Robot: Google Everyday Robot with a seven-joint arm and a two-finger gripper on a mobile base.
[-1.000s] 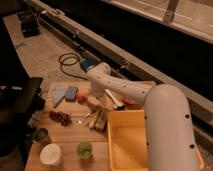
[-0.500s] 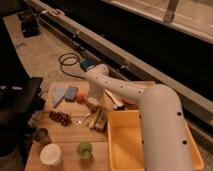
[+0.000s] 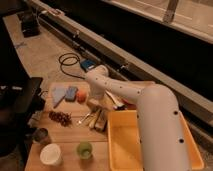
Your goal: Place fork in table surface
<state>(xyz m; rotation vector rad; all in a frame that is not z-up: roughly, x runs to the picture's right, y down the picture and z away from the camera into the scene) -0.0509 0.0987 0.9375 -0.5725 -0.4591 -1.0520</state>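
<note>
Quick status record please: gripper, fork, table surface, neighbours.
fork: appears to lie on the table surface, right of the grape bunch
gripper: low over mid-table, just behind the fork
yellow tub: table's right side, partly under the arm
green cup: near the front edge

White arm (image 3: 156, 125) stretches in from the lower right, bends at the elbow (image 3: 96, 80), gripper (image 3: 94, 103) pointing down mid-frame, well left of that elbow.
</note>
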